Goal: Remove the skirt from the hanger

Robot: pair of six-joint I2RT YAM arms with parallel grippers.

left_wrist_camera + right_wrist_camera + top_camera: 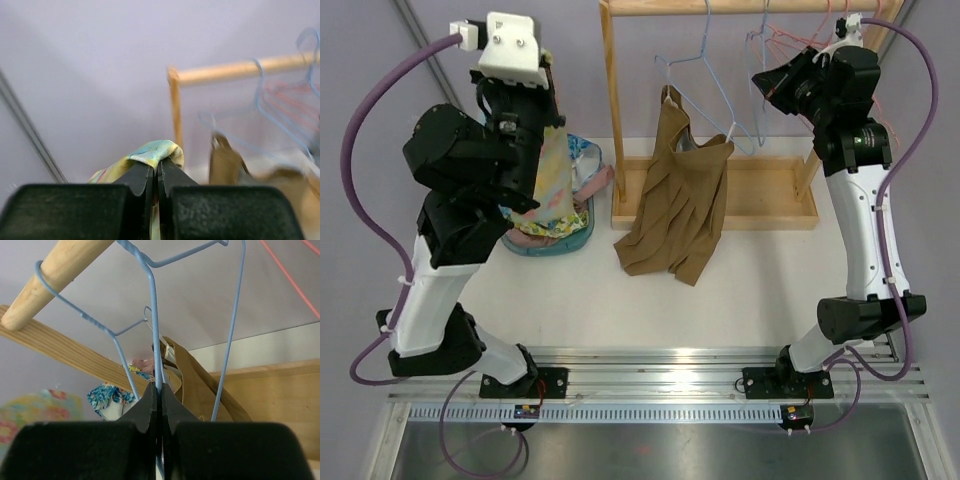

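- Left wrist view: your left gripper [157,167] is pinched shut on a fold of the flowered skirt [152,151], mid-frame. So thin a bite could slip.
- Your right gripper [160,390] clamps the blue hanger [152,315] wire; tugging may unhook it from the rail [55,270].
- The brown dress [680,210] hangs centre frame, with the basket [565,245] to its left. Both could snag the skirt.

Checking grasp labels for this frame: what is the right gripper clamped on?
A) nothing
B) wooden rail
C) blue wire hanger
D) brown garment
C: in the right wrist view the right gripper is shut, with the blue wire hanger running down between its jaws; the brown garment hangs farther back.
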